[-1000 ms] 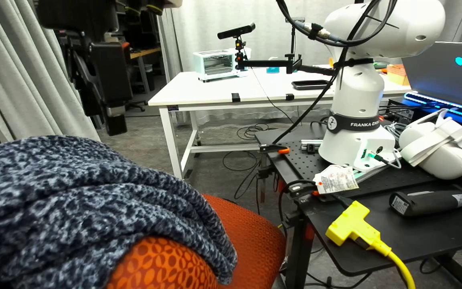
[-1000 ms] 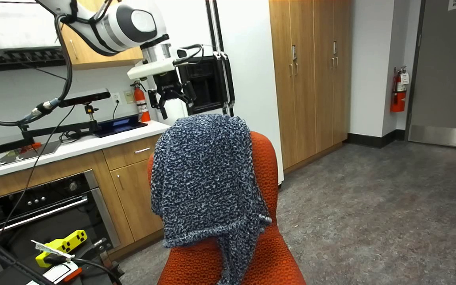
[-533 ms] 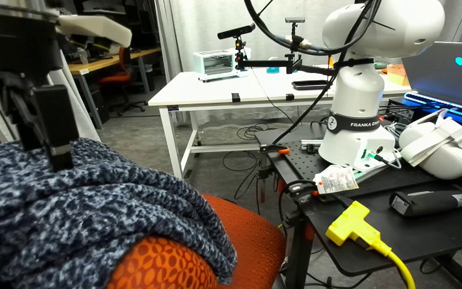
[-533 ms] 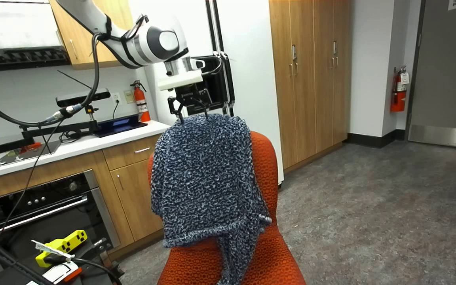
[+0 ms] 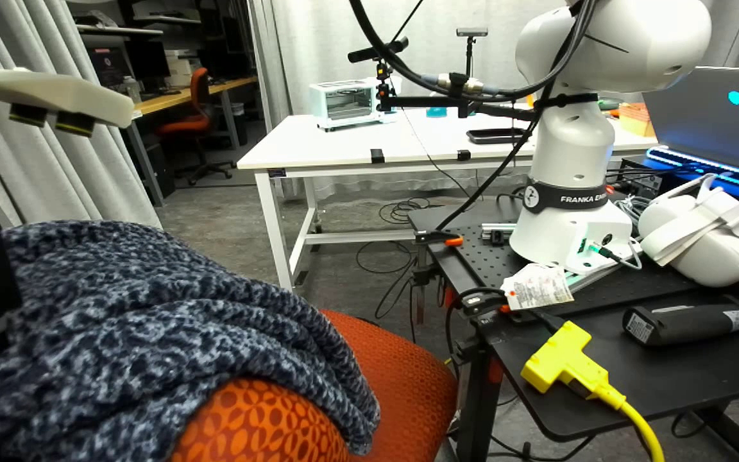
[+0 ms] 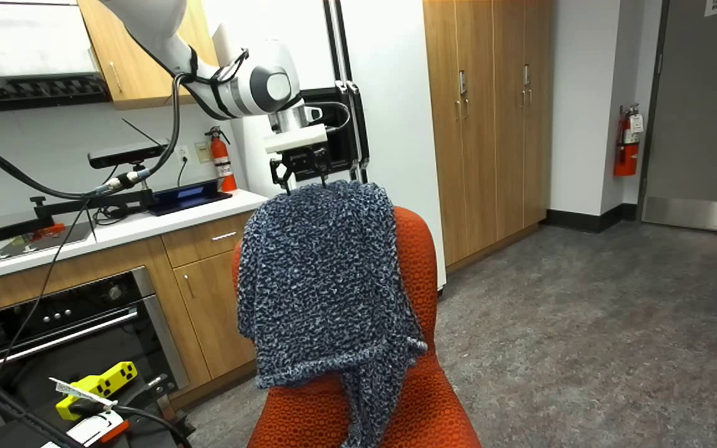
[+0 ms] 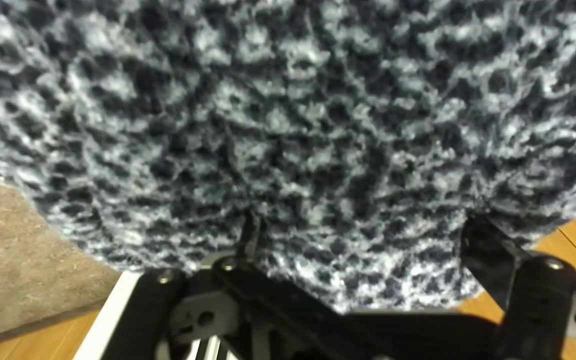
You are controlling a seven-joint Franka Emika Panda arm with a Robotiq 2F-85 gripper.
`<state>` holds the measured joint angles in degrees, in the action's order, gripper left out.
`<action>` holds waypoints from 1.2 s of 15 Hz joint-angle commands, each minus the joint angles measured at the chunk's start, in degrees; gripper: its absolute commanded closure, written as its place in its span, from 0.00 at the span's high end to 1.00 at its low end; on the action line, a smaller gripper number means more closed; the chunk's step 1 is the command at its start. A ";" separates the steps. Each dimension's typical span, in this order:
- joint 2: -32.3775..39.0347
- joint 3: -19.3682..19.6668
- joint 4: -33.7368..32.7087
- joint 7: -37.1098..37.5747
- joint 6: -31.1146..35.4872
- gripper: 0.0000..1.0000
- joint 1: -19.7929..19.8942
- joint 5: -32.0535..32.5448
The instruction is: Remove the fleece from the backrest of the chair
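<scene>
A mottled navy-and-white knit fleece [image 6: 327,280] hangs over the backrest [image 6: 417,267] of an orange patterned-fabric chair [image 5: 408,378]. In an exterior view it covers the top edge and most of the backrest; orange shows down the right side and below the hem, where a narrow end of the fleece hangs lower. The black two-fingered gripper [image 6: 306,185], at the end of a white robot arm [image 6: 237,96], points down onto the backrest's top, left of its middle. The jaws are spread, and in the wrist view fleece lies between the two dark fingertips [image 7: 250,240], which reach the cloth; whether they press into it or only touch it I cannot tell.

In an exterior view the arm's white cylindrical base [image 5: 571,154] stands to the right on a black metal table [image 5: 664,385]. On the same table are a yellow T-shaped power block [image 5: 559,362] at the near edge and, farther right, a white plastic headset [image 5: 696,237]. On the far side, a white rectangular table [image 5: 331,147] carries a pale green boxy toaster oven [image 5: 347,106] toward its left and a shallow black tray [image 5: 498,135] toward its right. In an exterior view a black built-in oven [image 6: 66,330] shows at the left and tall wooden cupboards [image 6: 477,143] beyond the chair.
</scene>
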<state>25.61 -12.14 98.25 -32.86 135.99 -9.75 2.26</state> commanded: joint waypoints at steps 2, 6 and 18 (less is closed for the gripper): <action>3.44 -1.77 -2.90 -1.16 -0.59 1.00 1.29 -0.60; 2.24 -1.42 1.34 0.35 0.15 1.00 2.69 -2.01; -3.04 -0.65 5.16 5.85 9.84 0.12 3.92 -2.89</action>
<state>25.71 -12.64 100.34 -28.66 142.52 -6.47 -0.89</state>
